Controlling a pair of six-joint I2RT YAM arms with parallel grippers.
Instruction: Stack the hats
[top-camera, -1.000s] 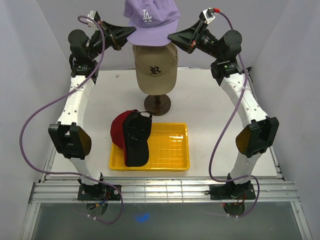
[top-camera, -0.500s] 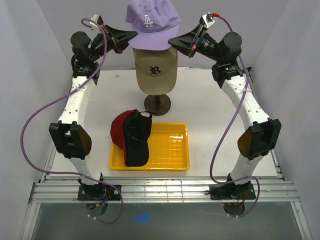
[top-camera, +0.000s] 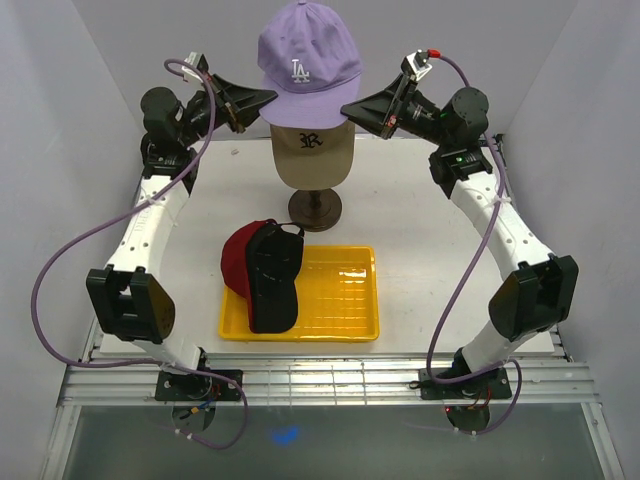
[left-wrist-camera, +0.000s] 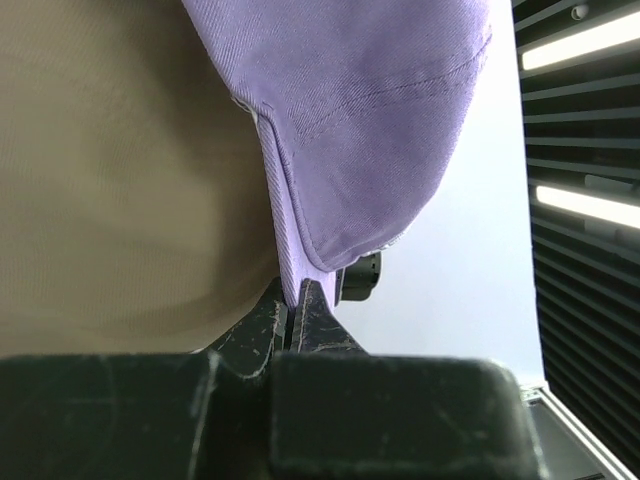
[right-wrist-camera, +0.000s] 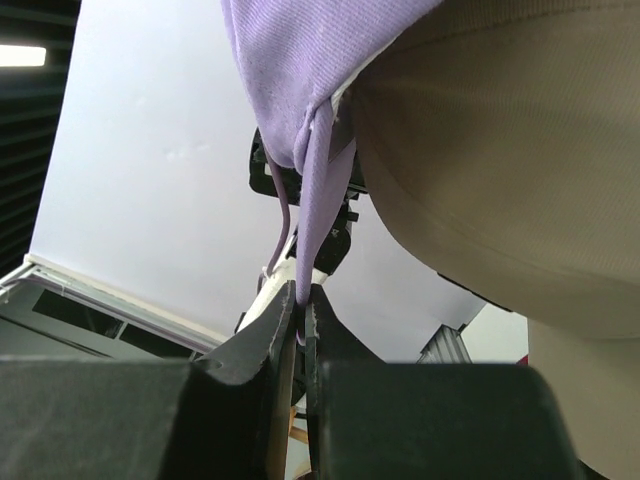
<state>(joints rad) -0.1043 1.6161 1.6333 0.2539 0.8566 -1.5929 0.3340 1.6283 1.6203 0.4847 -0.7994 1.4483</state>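
Observation:
A lavender hat (top-camera: 308, 60) with a white logo hangs over the tan hat (top-camera: 312, 160), which sits on a stand at the back of the table. My left gripper (top-camera: 270, 97) is shut on the lavender hat's left edge (left-wrist-camera: 285, 255). Opposite it, my right gripper (top-camera: 346, 103) is shut on the right edge (right-wrist-camera: 318, 200). Both wrist views show the tan hat (left-wrist-camera: 120, 180) (right-wrist-camera: 510, 150) just below the lavender fabric. A red hat (top-camera: 236, 258) with a black underside lies at the left end of the yellow tray (top-camera: 345, 300).
The stand's dark round base (top-camera: 314, 209) rests on the white table behind the tray. Grey walls close in on the left, right and back. A metal rail (top-camera: 320, 385) runs along the near edge between the arm bases.
Both grippers have carried the lavender hat down and toward me, so it now covers the top of the tan hat. The elbows of both arms have dropped lower.

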